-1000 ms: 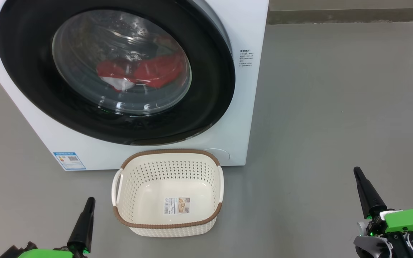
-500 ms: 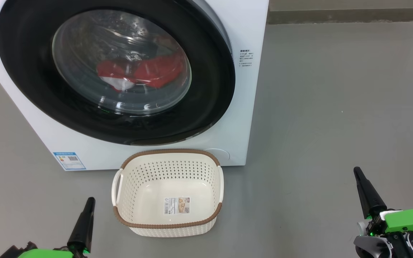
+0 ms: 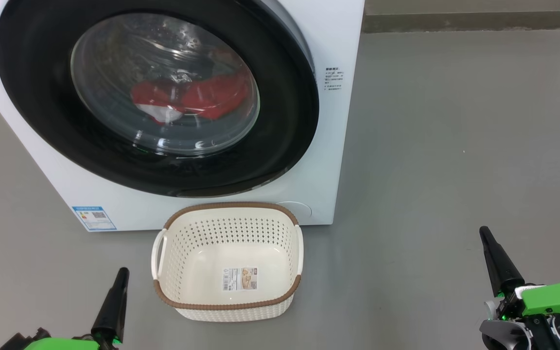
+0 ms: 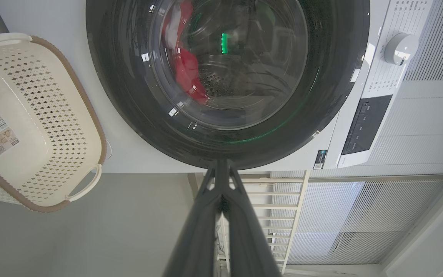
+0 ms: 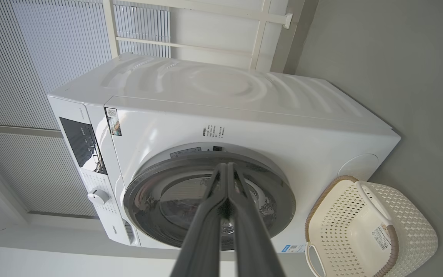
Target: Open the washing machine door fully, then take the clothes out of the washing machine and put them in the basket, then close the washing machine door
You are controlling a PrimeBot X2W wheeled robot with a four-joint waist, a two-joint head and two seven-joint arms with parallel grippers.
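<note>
The white washing machine [image 3: 328, 121] [image 5: 244, 123] stands ahead with its black-rimmed door [image 3: 42, 112] [image 4: 129, 104] [image 5: 283, 192] slightly ajar. Red clothes [image 3: 202, 99] [image 4: 185, 67] with a white patch lie inside behind the glass. The cream basket [image 3: 178, 272] [image 4: 33, 115] [image 5: 363, 231] sits on the floor just in front of the machine, holding nothing but its paper label. My left gripper [image 3: 122, 272] [image 4: 221, 165] is shut, low at the left of the basket. My right gripper [image 3: 483, 232] [image 5: 227, 167] is shut, far off to the right.
Grey floor [image 3: 455, 146] stretches open to the right of the machine. A control panel and knob [image 4: 396, 48] sit on the machine's upper front. A white slatted wall and railing [image 4: 290, 207] stand behind it.
</note>
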